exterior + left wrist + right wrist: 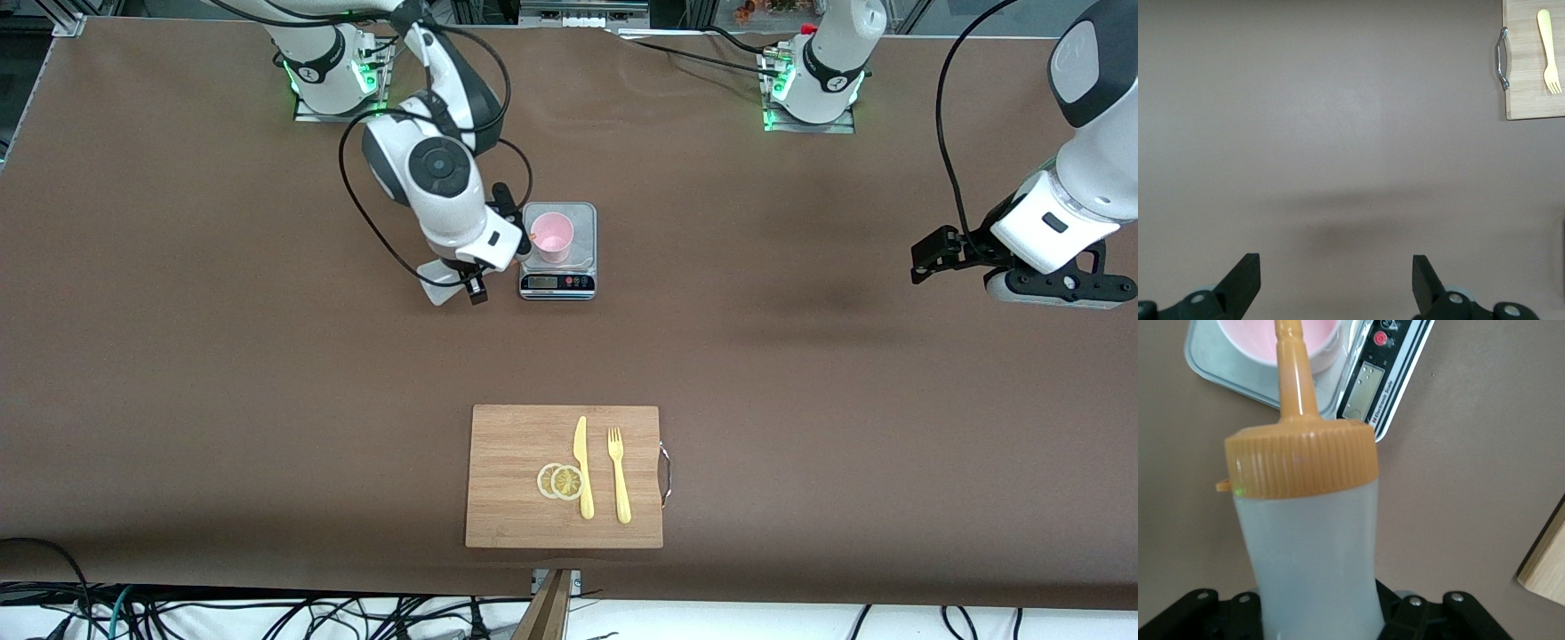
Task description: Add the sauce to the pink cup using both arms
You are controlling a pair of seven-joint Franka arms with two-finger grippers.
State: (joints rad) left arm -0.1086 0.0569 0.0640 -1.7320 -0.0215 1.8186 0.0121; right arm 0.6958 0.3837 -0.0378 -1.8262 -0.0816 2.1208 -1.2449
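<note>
The pink cup [553,236] stands upright on a small kitchen scale [587,213]. My right gripper [510,233] is shut on the sauce bottle [1311,553] and holds it tilted beside the cup, toward the right arm's end. In the right wrist view the orange cap [1301,463] and its nozzle [1293,367] point over the cup's rim [1321,337]. In the front view the nozzle tip [533,236] shows at the rim, and part of the bottle's pale body to the left of the gripper. I see no sauce coming out. My left gripper [925,258] is open and empty above bare table near the left arm's end, also in the left wrist view [1336,280].
A wooden cutting board [516,444] lies nearer the front camera, with a yellow knife [582,467], a yellow fork [618,476] and two lemon slices [560,481] on it. Its handled edge [1531,100] shows in the left wrist view. The scale's display [558,283] faces the front camera.
</note>
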